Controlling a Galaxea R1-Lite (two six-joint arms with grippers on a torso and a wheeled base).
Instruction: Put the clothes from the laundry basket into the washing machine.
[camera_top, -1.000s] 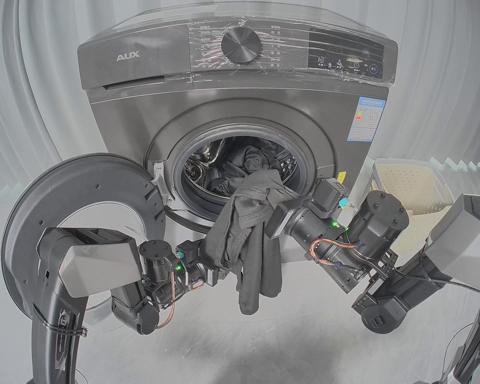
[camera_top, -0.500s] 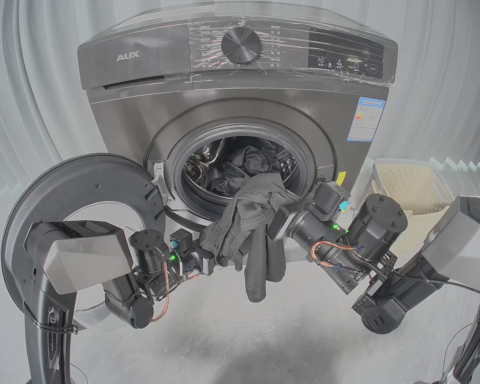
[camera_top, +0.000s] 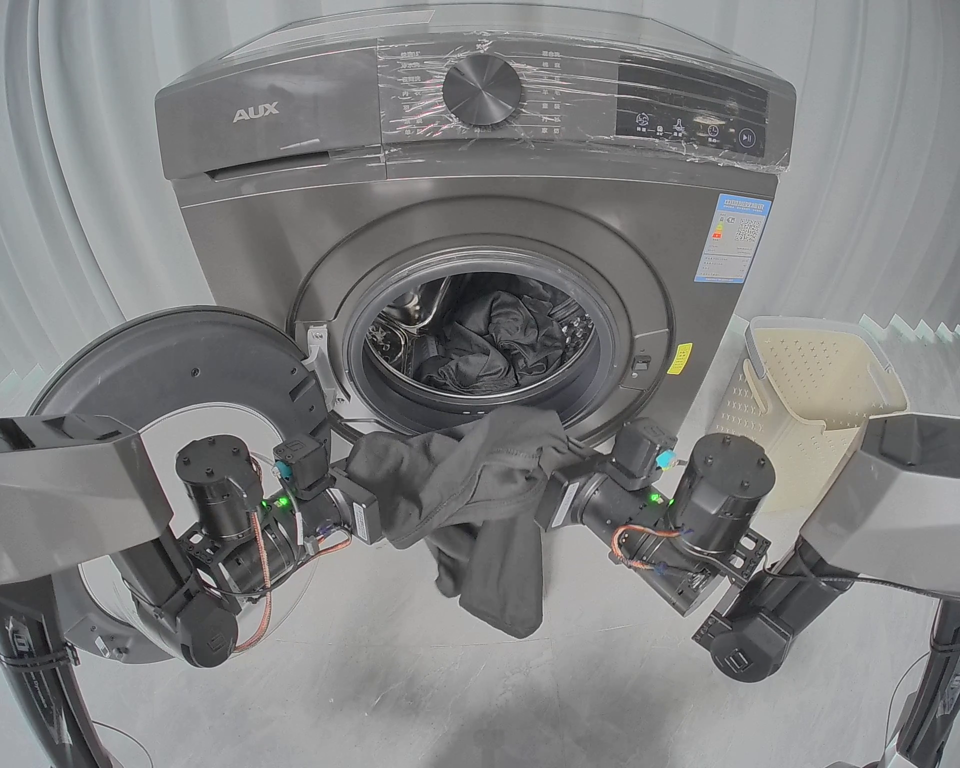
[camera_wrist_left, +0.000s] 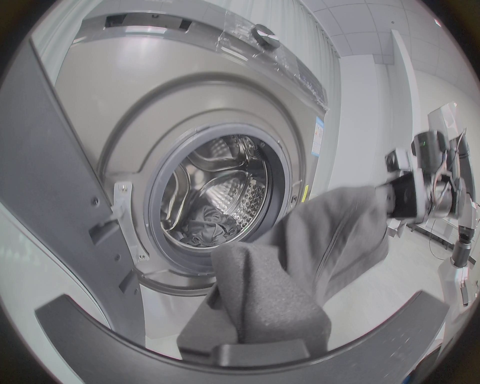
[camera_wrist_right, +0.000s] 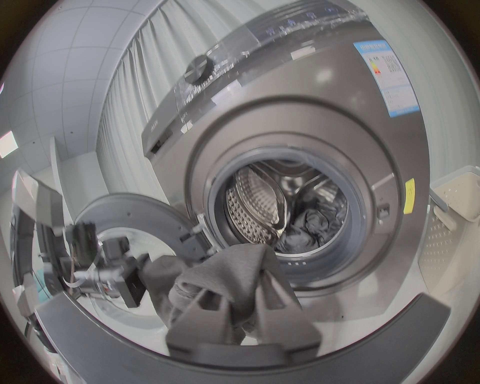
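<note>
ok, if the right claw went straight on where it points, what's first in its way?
Beyond the grey garment it grips, the right claw seems aimed at the washing machine's lower door rim; depth is unclear, so it might instead enter the drum.

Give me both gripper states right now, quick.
Left gripper: closed, holding one end of the dark garment.
Right gripper: closed, holding the garment's other end.

Strung between left gripper (camera_top: 375, 508) and right gripper (camera_top: 548, 494), both clamped on it: garment (camera_top: 480, 480), before and below the mouth of the washing machine (camera_top: 290, 230). Inside the drum, more clothes (camera_top: 490, 345). Left of the mouth, door (camera_top: 170, 365) swung open; right of the machine, laundry basket (camera_top: 810, 322).
</note>
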